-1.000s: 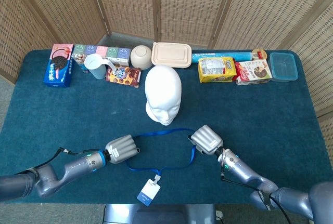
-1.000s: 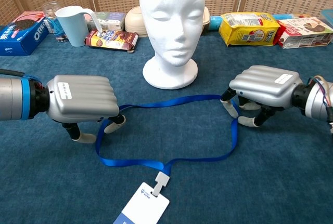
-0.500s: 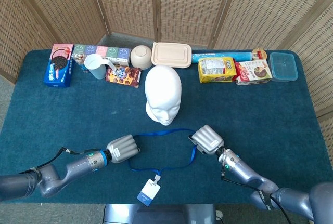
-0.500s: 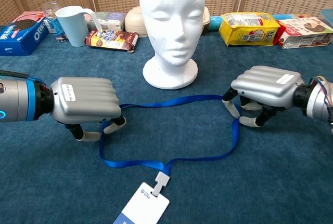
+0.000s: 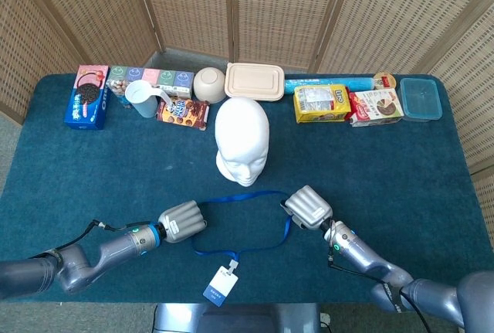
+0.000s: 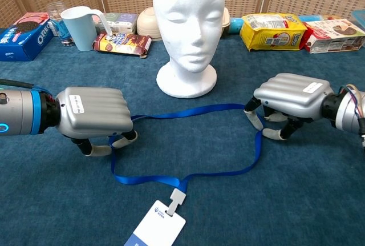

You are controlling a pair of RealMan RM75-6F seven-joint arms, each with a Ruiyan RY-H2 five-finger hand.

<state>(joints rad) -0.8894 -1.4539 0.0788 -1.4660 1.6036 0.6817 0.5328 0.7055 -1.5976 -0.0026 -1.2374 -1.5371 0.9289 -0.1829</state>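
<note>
1. The tabletop [image 5: 93,163], covered in dark teal cloth, carried everything, with a row of snack boxes and containers along its far edge.
2. A white foam head [image 6: 189,23] stood upright at the middle, facing the robot, just beyond the lanyard's far side.
3. The left hand [image 6: 94,115] lay palm down at the left end of the loop. Its fingers [image 6: 124,138] curled under, and the strap ran between them; they seemed to pinch it, though the palm hid the contact.
4. The right hand [image 6: 291,99] lay palm down at the right end of the loop, its fingers [image 6: 275,134] curled down around the strap where it bent; the grip itself was hidden.
5. The blue lanyard [image 6: 199,110] lay flat on the cloth as an open loop stretched between the two hands.
6. Its white badge [image 6: 155,226] lay at the near edge, joined to the loop by a clip.
</note>
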